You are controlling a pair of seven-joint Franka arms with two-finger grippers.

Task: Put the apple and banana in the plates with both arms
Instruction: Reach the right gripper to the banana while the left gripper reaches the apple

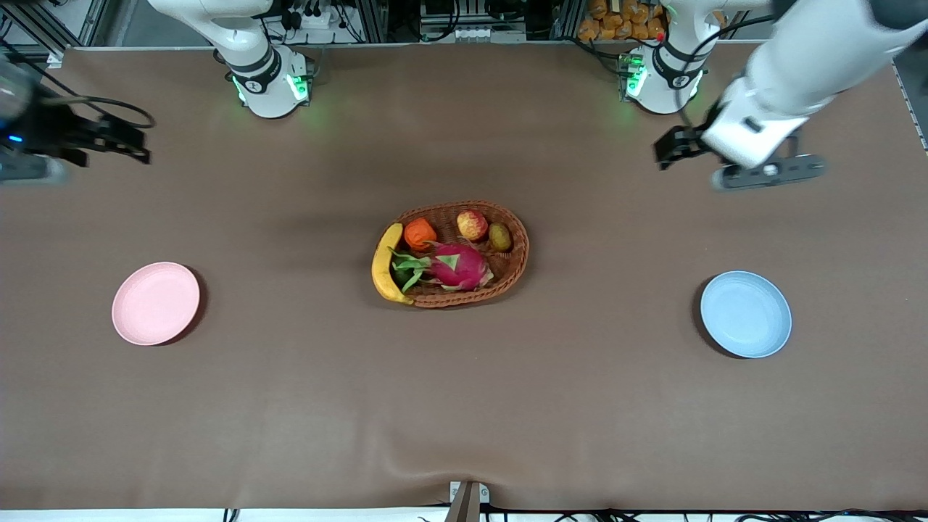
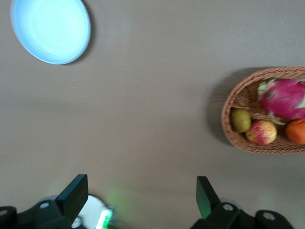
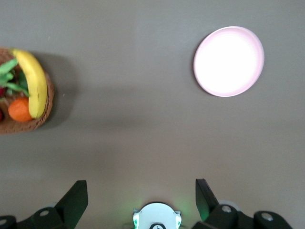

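Bare brown table (image 1: 304,406) around wicker basket (image 1: 516,267); dragon fruit (image 1: 458,266) crowding banana (image 1: 382,265), apple (image 1: 472,225).

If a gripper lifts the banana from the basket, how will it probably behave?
The banana looks stiff, so it likely keeps its curve. Long and lying along the basket rim, it may swing if gripped near one end. Its smooth skin might slip.

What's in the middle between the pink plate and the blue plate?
In the front view, the wicker basket sits between the pink plate and the blue plate, holding the banana, the apple and other fruit.
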